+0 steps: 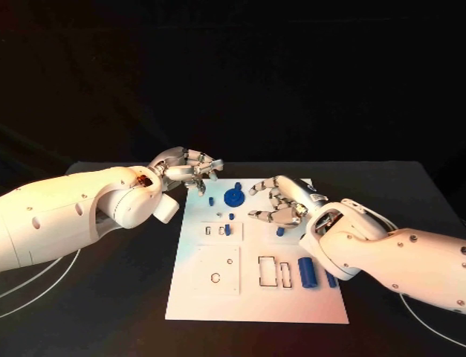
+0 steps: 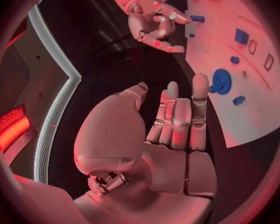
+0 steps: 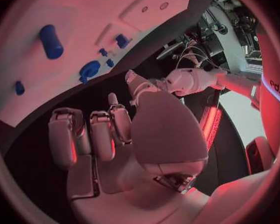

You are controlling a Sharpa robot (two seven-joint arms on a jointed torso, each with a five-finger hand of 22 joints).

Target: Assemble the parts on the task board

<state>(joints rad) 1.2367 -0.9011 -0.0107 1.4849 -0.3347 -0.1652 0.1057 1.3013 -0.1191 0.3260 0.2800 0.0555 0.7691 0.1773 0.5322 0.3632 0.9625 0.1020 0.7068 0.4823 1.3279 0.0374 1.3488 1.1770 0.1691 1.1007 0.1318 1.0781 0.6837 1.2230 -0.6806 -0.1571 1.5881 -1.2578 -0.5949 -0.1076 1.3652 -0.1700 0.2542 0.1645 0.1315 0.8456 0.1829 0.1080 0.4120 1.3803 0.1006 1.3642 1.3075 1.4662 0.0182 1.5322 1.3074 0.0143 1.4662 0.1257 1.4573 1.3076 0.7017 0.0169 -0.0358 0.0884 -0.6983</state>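
Observation:
The white task board [image 1: 217, 297] lies in the middle of the black table. A blue gear [image 1: 234, 198] sits near its far edge, with small blue parts [image 1: 211, 199] around it. A blue square part [image 1: 228, 230] stands in the middle row, and a blue cylinder [image 1: 307, 271] lies toward the near right. My left hand [image 1: 190, 167] hovers at the board's far left corner, fingers bent and empty [image 2: 177, 119]. My right hand [image 1: 281, 202] hangs over the far right part of the board, fingers bent and apart, holding nothing [image 3: 109, 134].
Empty slots and a raised square plate [image 1: 218, 269] fill the board's near half. The gear [image 2: 221, 81] and board [image 2: 252, 109] lie just beyond my left fingertips. Black table [image 1: 404, 193] surrounds the board on both sides.

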